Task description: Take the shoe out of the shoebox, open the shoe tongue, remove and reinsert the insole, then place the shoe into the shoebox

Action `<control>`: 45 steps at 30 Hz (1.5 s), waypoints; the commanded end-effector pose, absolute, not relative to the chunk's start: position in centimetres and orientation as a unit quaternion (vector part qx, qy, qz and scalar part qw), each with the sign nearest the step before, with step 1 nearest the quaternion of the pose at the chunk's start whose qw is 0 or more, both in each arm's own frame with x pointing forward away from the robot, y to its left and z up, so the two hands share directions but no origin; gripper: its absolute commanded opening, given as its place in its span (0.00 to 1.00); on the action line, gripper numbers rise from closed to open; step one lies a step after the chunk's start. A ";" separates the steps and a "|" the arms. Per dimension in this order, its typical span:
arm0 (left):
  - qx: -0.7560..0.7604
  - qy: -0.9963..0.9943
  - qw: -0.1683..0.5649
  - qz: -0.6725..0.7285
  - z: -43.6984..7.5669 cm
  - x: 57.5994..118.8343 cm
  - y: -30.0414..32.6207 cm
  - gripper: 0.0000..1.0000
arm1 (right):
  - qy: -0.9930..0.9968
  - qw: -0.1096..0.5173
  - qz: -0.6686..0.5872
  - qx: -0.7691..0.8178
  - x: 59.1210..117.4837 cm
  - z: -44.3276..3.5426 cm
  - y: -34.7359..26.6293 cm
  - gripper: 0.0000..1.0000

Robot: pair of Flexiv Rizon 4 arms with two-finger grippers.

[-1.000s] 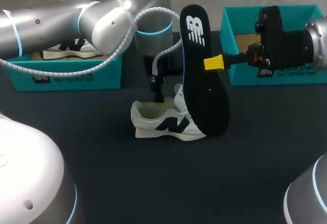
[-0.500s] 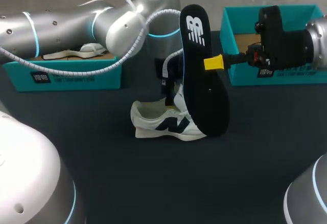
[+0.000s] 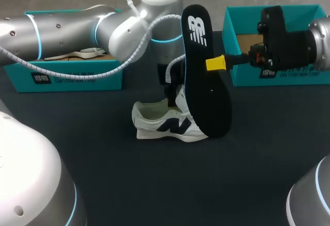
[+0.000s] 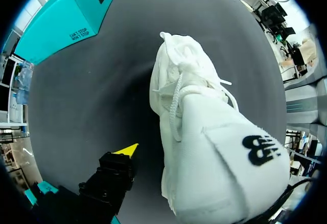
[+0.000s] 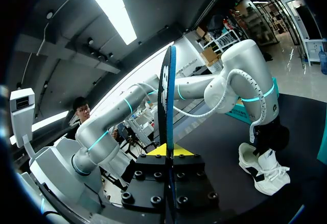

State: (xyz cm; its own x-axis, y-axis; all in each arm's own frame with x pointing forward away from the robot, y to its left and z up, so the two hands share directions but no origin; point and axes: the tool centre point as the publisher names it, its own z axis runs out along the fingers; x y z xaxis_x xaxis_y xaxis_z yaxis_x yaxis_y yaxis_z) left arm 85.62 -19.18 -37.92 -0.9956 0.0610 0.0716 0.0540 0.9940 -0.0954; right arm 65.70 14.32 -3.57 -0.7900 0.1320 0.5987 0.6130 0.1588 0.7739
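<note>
the white shoe [image 3: 167,125] stands on its sole in the middle of the dark table [image 3: 154,184], between the left shoebox [image 3: 77,75] and the right shoebox [image 3: 242,76]. the right gripper [image 3: 216,63] is closed on the black insole [image 3: 205,81] and holds it upright, its lower end in the air well above the table. the left gripper [image 3: 170,89] is at the shoe's tongue [image 4: 230,152]; whether it grips the tongue, i cannot tell.

1 table [image 3: 170,184] is carrying everything. 2 arms are hanging over it, the left arm [image 3: 62,27] and the right arm [image 3: 317,43]. 2 teal boxes are sitting at its back, the left shoebox [image 3: 103,79] and the right shoebox [image 3: 242,76]. 1 white shoe [image 3: 165,125] is lying between them, and 1 black insole [image 3: 206,92] is standing upright.
</note>
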 end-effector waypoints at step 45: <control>-0.187 -0.975 0.105 0.055 -35.8 85.4 -19.0 0.00 | -0.735 0.202 -0.596 -0.254 65.8 -3.7 14.4 0.00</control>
State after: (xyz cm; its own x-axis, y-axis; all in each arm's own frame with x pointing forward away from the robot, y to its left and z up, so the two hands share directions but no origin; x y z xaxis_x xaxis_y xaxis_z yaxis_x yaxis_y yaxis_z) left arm 84.28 -18.79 -36.84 -0.9514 0.2762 0.1361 0.2612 0.9581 -0.1179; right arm 65.70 14.32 -3.57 -0.7900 0.1320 0.5987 0.6130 0.1588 0.7739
